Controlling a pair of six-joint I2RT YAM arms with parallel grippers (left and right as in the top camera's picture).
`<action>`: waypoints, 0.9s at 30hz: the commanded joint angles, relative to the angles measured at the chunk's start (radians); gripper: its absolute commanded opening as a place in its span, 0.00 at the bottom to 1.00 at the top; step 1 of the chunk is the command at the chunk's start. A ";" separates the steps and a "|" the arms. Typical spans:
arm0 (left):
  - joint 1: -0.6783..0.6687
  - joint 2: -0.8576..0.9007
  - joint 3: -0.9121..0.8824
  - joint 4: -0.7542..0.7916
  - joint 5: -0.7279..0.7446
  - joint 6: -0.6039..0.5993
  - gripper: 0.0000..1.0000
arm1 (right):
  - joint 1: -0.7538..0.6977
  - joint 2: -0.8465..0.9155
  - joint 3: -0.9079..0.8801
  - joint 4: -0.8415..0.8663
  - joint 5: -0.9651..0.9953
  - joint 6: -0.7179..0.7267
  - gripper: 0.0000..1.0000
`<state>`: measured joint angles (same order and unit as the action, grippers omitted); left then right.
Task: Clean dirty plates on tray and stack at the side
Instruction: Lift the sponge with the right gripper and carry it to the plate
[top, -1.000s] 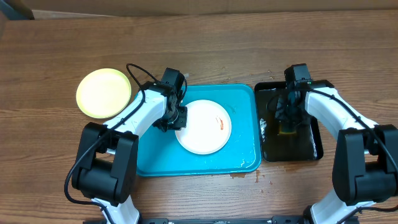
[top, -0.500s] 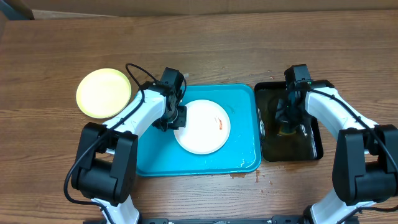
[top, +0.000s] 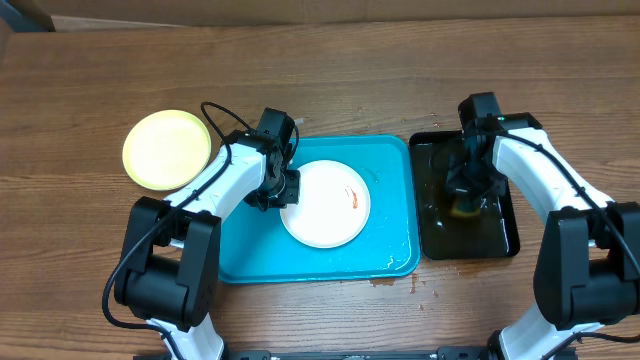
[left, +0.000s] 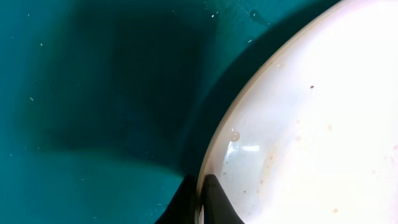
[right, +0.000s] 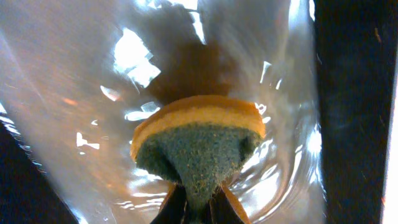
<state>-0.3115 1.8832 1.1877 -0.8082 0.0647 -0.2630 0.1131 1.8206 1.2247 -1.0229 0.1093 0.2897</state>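
Left end effector (left: 200, 198) pinches plate (left: 311, 124)'s rim; right end effector (right: 198, 208) grips sponge (right: 196, 146).

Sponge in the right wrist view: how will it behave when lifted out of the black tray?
The sponge is probably soft: it narrows sharply where the right gripper pinches it. It sits in rippling liquid in the black tray, so it is likely soaked, heavier than when dry, and apt to drip.

Brown wood-grain table (top: 400, 90) carries three things. Round pale yellow-green plate (top: 167, 149) sits alone at far L. Big turquoise rectangular plastic tray (top: 250, 255) is at centre, w/ narrow black tray (top: 430, 240) just beside its R edge. Few wet specks at the front.
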 joint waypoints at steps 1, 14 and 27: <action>0.006 0.013 0.006 0.000 0.007 -0.014 0.04 | 0.011 -0.004 0.020 -0.008 0.024 0.043 0.04; 0.004 0.013 0.006 0.001 0.039 -0.014 0.04 | 0.017 -0.014 0.026 -0.027 -0.035 -0.055 0.04; 0.004 0.013 0.006 0.008 0.040 -0.016 0.04 | 0.026 -0.014 0.210 -0.174 -0.036 -0.025 0.04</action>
<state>-0.3069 1.8835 1.1877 -0.8055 0.1009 -0.2630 0.1295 1.8206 1.3571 -1.1748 0.0540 0.2806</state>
